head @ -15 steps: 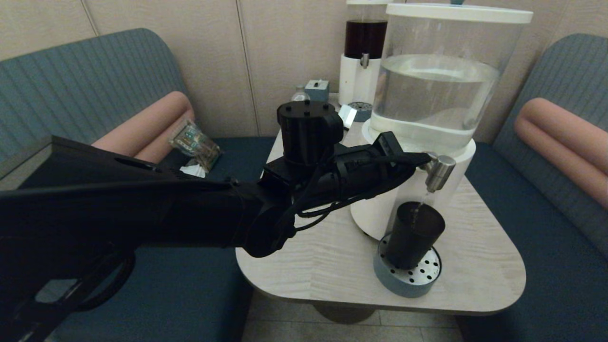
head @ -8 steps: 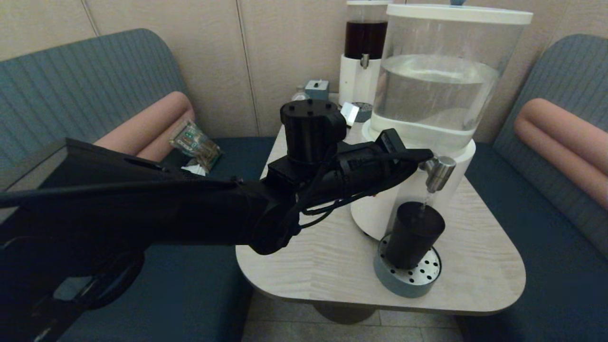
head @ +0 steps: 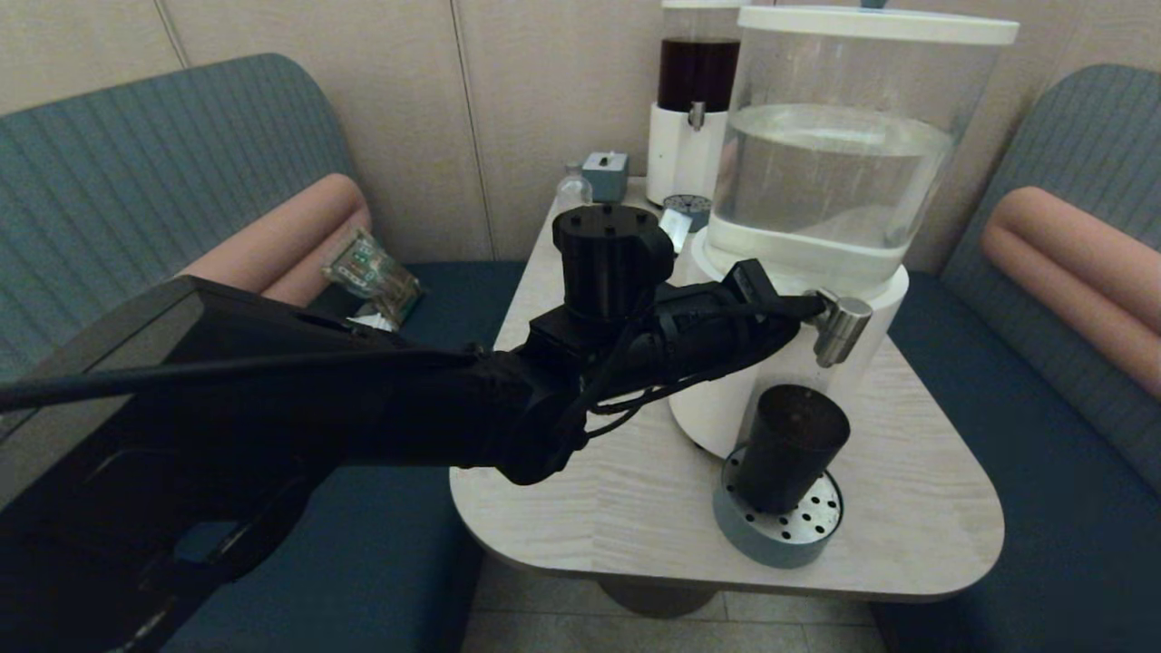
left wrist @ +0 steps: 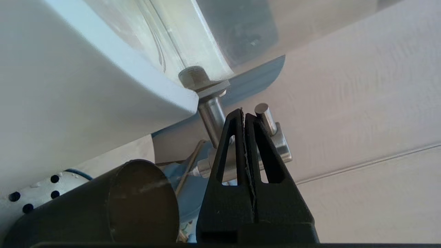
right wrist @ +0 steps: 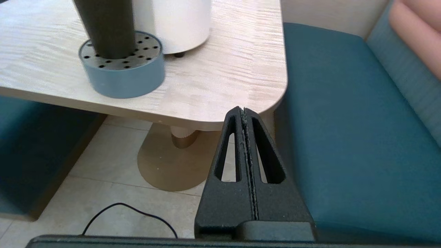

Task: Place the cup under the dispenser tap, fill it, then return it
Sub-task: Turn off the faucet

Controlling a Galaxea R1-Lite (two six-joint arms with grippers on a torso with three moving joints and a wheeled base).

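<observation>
The black cup [head: 787, 444] stands upright on a grey perforated drip tray [head: 780, 531], directly under the steel dispenser tap [head: 839, 326] of the big white-based dispenser [head: 834, 181]. No water stream shows. My left gripper [head: 810, 305] is shut with nothing between its fingers, its tips against the tap's side. In the left wrist view the left gripper [left wrist: 244, 113] sits beside the tap's steel pin [left wrist: 264, 115], with the cup [left wrist: 137, 203] below. My right gripper [right wrist: 243, 110] hangs shut and empty below the table's front right corner, away from the cup [right wrist: 105, 27].
A slimmer dark-liquid dispenser [head: 697, 100], a small clear bottle [head: 571, 190] and a blue-grey box [head: 606, 172] stand at the table's back. A snack packet [head: 372, 272] lies on the left bench. Teal benches flank the wooden table [head: 907, 508].
A thin stream ran from the tap into the cup in the earlier frames; now it has stopped. My left arm has shifted slightly right and down at the tap.
</observation>
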